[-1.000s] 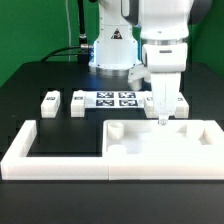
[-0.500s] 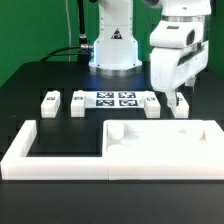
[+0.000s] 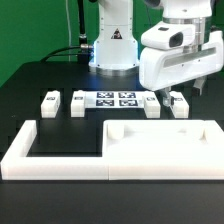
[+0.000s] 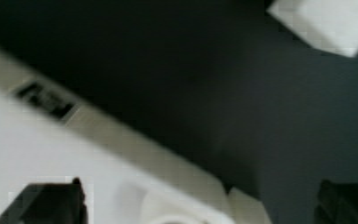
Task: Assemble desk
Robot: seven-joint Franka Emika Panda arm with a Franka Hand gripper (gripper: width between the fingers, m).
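The white desk tabletop lies flat at the front, inside the long white U-shaped frame. Small white tagged legs stand behind it: two at the exterior view's left and two at the right. My gripper hangs turned above the rightmost leg, apart from it. In the wrist view the gripper has its dark fingers wide apart with nothing held. A blurred white part with a tag lies below; I cannot tell which part it is.
The marker board lies between the two pairs of legs. The robot's base stands at the back. Another white piece shows at a corner of the wrist view. The table is black.
The gripper has lifted off the tabletop's back edge, moved to the exterior view's right and turned. The parts on the table have not moved.
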